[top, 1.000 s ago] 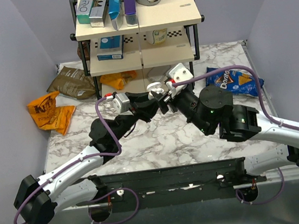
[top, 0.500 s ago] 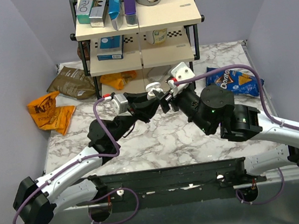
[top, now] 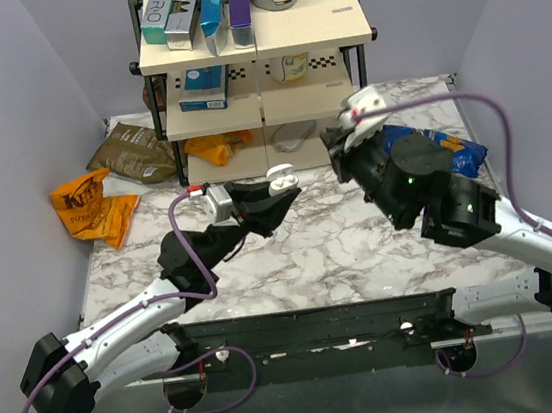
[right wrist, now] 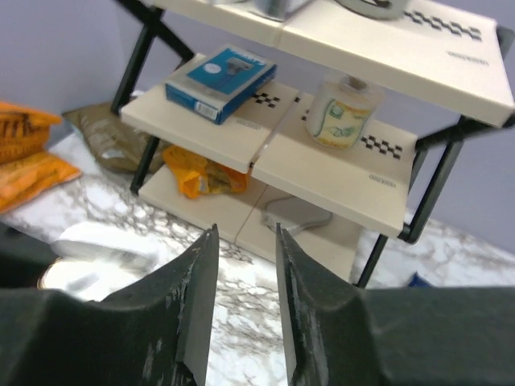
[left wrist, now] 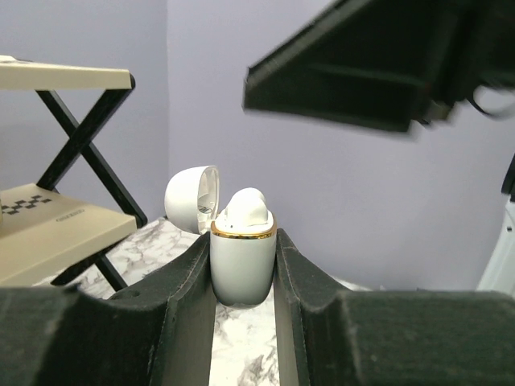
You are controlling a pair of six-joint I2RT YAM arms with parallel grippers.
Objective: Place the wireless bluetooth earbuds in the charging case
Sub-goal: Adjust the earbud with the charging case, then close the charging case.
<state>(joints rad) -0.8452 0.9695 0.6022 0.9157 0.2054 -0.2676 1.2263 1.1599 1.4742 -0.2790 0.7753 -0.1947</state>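
My left gripper (left wrist: 243,245) is clamped on the white charging case (left wrist: 241,269), holding it upright above the middle of the tabletop (top: 312,252), in front of the shelf rack (top: 254,43). The case's lid (left wrist: 193,197) is tipped back, and a white earbud (left wrist: 245,209) sits in the gold-rimmed opening. My right gripper (right wrist: 245,241) hangs off to the case's right, apart from it, its fingers slightly parted with nothing between them.
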